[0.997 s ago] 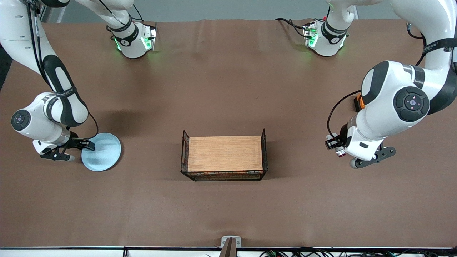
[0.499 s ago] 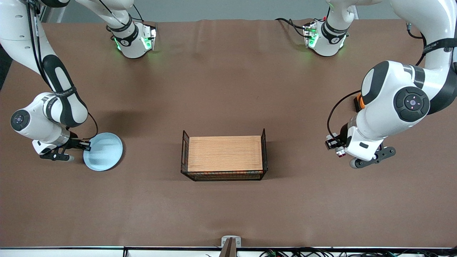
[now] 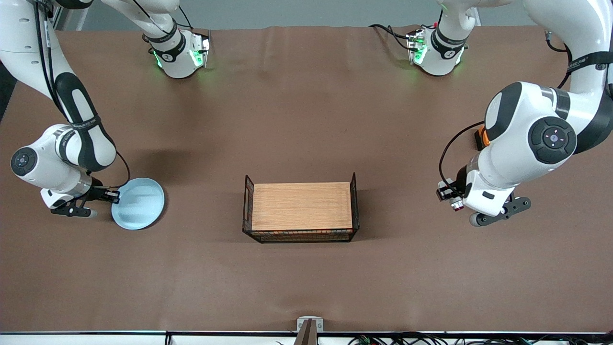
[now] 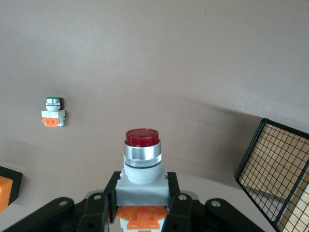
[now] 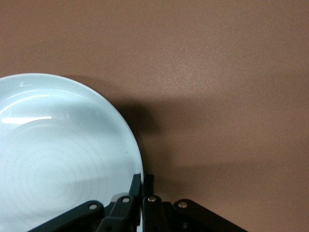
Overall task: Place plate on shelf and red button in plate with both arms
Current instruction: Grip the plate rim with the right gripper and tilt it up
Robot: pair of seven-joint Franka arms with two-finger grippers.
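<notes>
The pale blue plate [image 3: 140, 204] lies at the right arm's end of the table. My right gripper [image 3: 113, 195] is shut on its rim, one finger inside the rim and one outside; the right wrist view shows the plate [image 5: 58, 159] and the right gripper [image 5: 143, 182] pinching its edge. My left gripper [image 3: 448, 197] hangs high over the table's other end, shut on the red button [image 3: 454, 203]. In the left wrist view, the left gripper [image 4: 142, 186] clamps the red button [image 4: 142, 162] by its grey body, red cap pointing away from the wrist.
A black wire basket [image 3: 248, 201] with a wooden tray [image 3: 300, 206] in it stands mid-table between the arms. Near the left gripper lie a similar button piece with a green cap [image 4: 52, 112] and an orange box [image 4: 5, 187].
The right gripper's fingers have closed on the plate's rim and the plate has shifted slightly with them. The left arm has held still with the red button.
</notes>
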